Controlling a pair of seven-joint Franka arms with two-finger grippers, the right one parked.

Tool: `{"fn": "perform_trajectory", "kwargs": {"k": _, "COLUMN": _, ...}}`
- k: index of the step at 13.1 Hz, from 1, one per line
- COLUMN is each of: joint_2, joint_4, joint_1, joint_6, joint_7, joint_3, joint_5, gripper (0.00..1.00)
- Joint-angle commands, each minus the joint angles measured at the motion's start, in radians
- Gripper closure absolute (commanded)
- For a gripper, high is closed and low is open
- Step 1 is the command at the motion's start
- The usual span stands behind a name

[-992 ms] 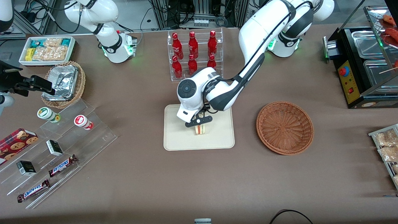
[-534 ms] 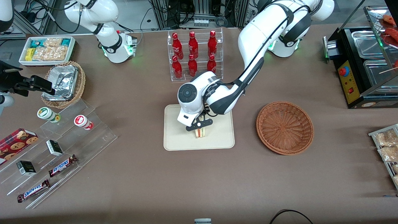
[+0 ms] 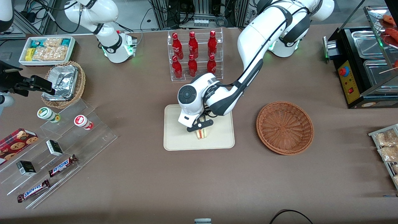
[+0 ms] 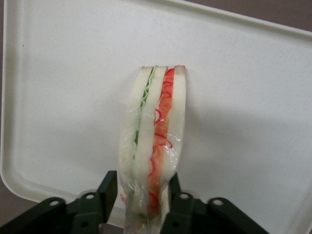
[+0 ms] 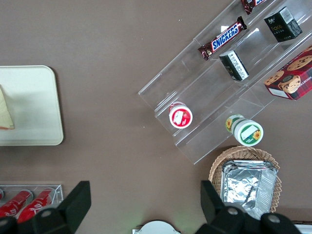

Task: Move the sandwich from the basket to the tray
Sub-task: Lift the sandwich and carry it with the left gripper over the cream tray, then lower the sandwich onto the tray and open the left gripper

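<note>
Your left gripper is over the middle of the cream tray, low, with the wrist housing above it. Its jaws are closed on the sandwich: in the wrist view the two black fingers press the wedge from either side at its wide end, and the wrapping film bulges between them.

The sandwich stands on edge, layers upright: white bread, a thin green layer, white bread, then a pink-red layer against the outer slice. Its narrow end points away from the gripper across the tray. You cannot tell from either view whether its lower edge touches the tray surface or sits just above it. In the right wrist view only a corner of the sandwich shows, over the tray.

The reddish-brown wicker basket sits on the table well apart from the tray, toward the working arm's end, with nothing in it.

Other items you will see: the clear rack of red bottles, farther from the front camera than the tray, and a stepped acrylic stand with Snickers bars toward the parked arm's end.
</note>
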Motion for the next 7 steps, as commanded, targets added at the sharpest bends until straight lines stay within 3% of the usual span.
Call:
{"fn": "perform_trajectory", "kwargs": {"k": 1, "joint_2": -0.012, "joint_4": 0.033, "joint_1": 0.005, "joint_6": -0.008, "joint_7": -0.02, "joint_3": 0.001, "joint_5": 0.016, "gripper": 0.0}}
{"fn": "perform_trajectory", "kwargs": {"k": 7, "joint_2": -0.149, "joint_4": 0.03, "joint_1": 0.073, "joint_6": -0.085, "joint_7": 0.053, "joint_3": 0.0, "joint_5": 0.014, "gripper": 0.0}}
